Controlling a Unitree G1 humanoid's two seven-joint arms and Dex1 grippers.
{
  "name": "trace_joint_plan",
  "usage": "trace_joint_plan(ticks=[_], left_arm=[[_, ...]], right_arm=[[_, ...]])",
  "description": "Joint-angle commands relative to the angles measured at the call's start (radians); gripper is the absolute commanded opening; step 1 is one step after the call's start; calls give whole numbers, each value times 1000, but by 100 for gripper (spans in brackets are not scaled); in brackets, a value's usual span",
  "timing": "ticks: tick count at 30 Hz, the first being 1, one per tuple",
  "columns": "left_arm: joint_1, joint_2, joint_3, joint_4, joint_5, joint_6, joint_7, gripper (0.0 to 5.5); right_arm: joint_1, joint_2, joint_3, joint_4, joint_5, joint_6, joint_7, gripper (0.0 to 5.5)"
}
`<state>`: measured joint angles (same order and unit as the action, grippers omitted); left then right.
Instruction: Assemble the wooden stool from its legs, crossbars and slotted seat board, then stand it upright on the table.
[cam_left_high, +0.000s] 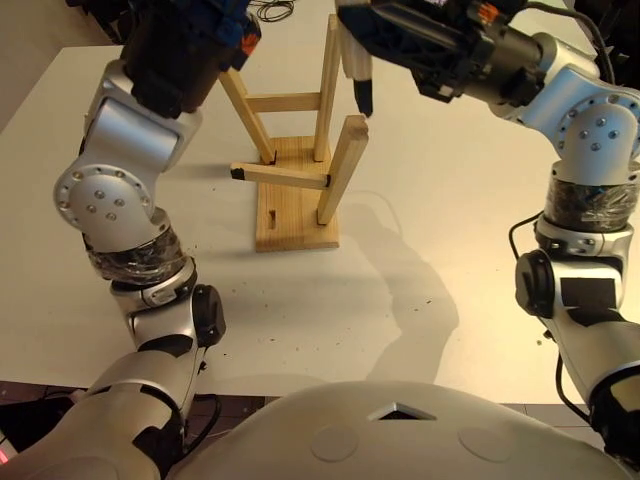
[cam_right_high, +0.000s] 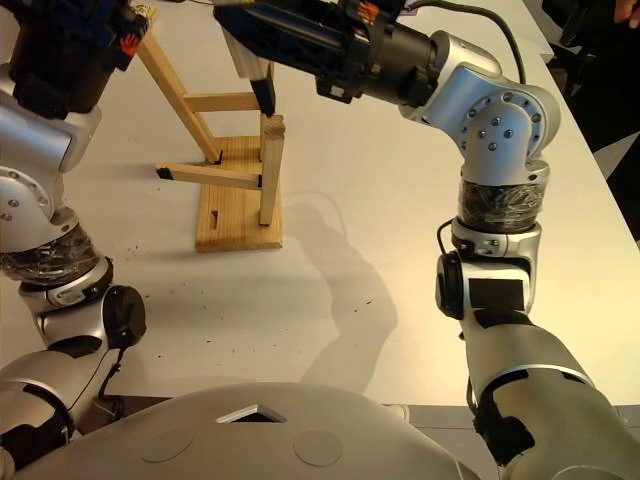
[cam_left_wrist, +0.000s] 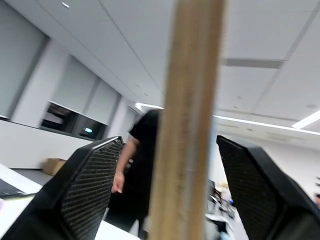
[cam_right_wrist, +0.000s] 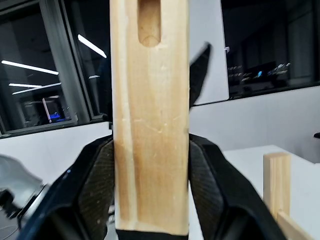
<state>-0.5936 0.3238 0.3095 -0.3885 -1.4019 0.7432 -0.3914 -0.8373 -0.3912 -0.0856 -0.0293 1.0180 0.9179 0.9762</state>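
Wood stool (cam_left_high: 295, 160), part-built and upside down, upper centre of both eye views. Seat board (cam_left_high: 297, 225) lies flat on the white table (cam_left_high: 420, 300), long axis running up-down in frame, legs pointing up. Leaning leg (cam_left_high: 250, 115) tilts toward the upper left, and its top is hidden under the left gripper (cam_left_wrist: 170, 142). Left wrist view gives what the eye views can't: that leg runs lengthwise between spread fingers (cam_left_wrist: 92, 190) with a gap on one side, so not clamped. Right gripper (cam_left_high: 342, 72), top centre, is closed on a loose leg (cam_left_high: 325, 110). Right wrist view shows both pads (cam_right_wrist: 97, 192) pressed on its faces, plus a slot (cam_right_wrist: 149, 25) near its end. Near leg (cam_left_high: 340, 170) stands free, its top just below the held leg's black end. Upper crossbar (cam_left_high: 285, 102) joins the two far legs. Lower crossbar (cam_left_high: 285, 177) sticks out left, dark-tipped. Leg feet cover the seat joints.
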Motion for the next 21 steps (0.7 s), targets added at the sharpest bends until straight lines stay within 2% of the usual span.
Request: trace_joint_plan(ticks=[1, 4, 12, 21], left_arm=[[83, 86, -20, -30, -13, 54, -78, 350], [99, 146, -18, -22, 1, 70, -136, 350], [50, 218, -52, 6, 32, 78, -215, 350], [69, 236, -59, -33, 19, 76, -253, 350]], right_arm=[[-20, -58, -32, -3, 40, 39, 67, 207], [-17, -109, -3, -7, -9, 17, 125, 207], [-71, -212, 232, 61, -333, -240, 387, 207], [-103, -198, 278, 101, -403, -285, 490, 207]])
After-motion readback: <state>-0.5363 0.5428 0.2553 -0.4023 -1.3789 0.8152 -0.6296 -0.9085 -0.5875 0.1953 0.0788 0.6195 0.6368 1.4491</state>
